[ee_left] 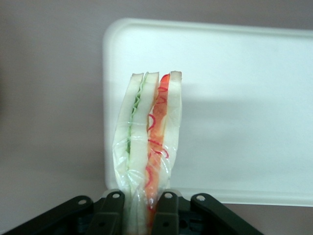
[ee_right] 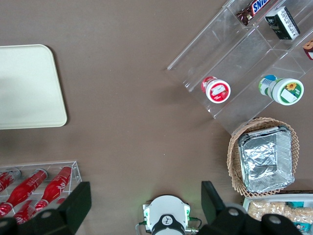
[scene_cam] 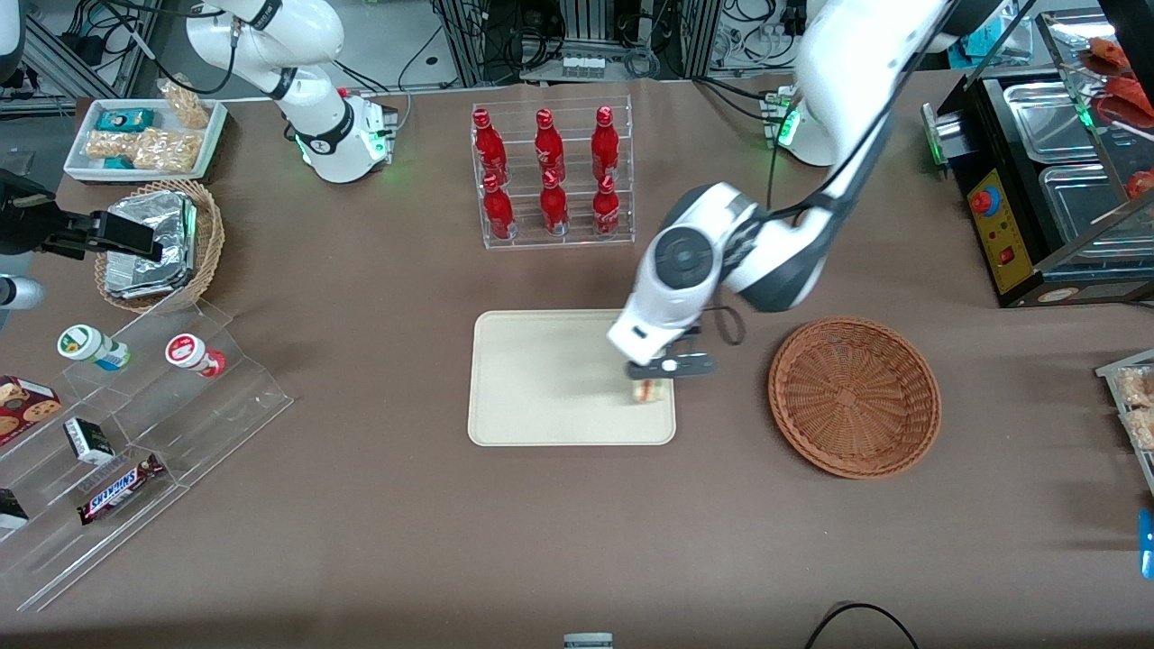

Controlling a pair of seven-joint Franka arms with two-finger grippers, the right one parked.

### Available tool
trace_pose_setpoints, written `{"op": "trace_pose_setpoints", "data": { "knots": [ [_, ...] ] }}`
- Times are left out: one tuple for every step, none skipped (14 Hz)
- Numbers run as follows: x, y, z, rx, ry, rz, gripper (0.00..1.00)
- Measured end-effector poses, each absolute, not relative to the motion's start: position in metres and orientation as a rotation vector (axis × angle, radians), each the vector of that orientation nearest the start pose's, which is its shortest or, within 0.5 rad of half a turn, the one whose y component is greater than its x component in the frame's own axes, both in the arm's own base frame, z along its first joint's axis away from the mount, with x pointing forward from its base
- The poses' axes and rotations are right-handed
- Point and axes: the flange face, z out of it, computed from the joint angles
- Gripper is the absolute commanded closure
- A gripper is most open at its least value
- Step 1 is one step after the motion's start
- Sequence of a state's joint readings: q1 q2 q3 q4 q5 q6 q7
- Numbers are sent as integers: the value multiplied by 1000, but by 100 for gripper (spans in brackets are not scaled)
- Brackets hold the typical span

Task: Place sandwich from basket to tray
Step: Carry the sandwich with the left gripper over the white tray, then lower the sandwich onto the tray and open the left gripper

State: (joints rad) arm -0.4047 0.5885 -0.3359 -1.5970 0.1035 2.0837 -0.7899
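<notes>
From the front, the left arm's pincer [scene_cam: 651, 377] hangs over the edge of the cream tray [scene_cam: 541, 379] nearest the working arm's end of the tabletop [scene_cam: 577, 541], clenched on the sandwich [scene_cam: 650, 390]. Whether the wedge touches the tray surface or is held above it cannot be told here. The reddish wicker basket [scene_cam: 854, 395] stands beside the tray, toward the working arm's end, with nothing in it. So the lift looks done and the carry still under way; what is left then, by my reading, is setting the wedge down, letting go and pulling clear. Readable writing: a Snickers bar [scene_cam: 119, 488] on the clear stepped rack [scene_cam: 153, 433]. The red bottles [scene_cam: 546, 171] in their clear stand carry white script too small to read.

In the left wrist view, the sandwich [ee_left: 149, 142], film-wrapped with green and red filling between pale slices, is pinched between the black fingers [ee_left: 166, 213] over the tray [ee_left: 244, 98], near its rounded corner.

In the right wrist view, only a corner of the tray [ee_right: 29, 88] shows, bare. The Snickers bar [ee_right: 253, 11] shows part of its name, and two lidded cups [ee_right: 217, 90] bear labels I cannot read.
</notes>
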Motion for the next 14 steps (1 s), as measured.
{"op": "trace_pose_setpoints", "data": {
  "knots": [
    [522,-453,285,-3162,-45,204,91],
    [516,-469,275,-3163,-25,218,90],
    [510,-483,267,-3164,-4,228,89],
    [505,-493,263,-3166,12,232,87],
    [502,-499,262,-3167,26,232,84],
    [499,-503,264,-3170,36,228,68],
    [498,-507,267,-3173,40,222,61],
    [499,-508,269,-3178,35,215,48],
    [501,-509,272,-3182,21,209,28],
    [504,-508,273,-3185,-1,203,9],
    [506,-508,274,-3187,-24,198,0],
    [508,-508,274,-3188,-40,196,0],
    [510,-509,275,-3191,-56,192,0],
    [514,-509,279,-3197,-79,182,0]
  ]
}}
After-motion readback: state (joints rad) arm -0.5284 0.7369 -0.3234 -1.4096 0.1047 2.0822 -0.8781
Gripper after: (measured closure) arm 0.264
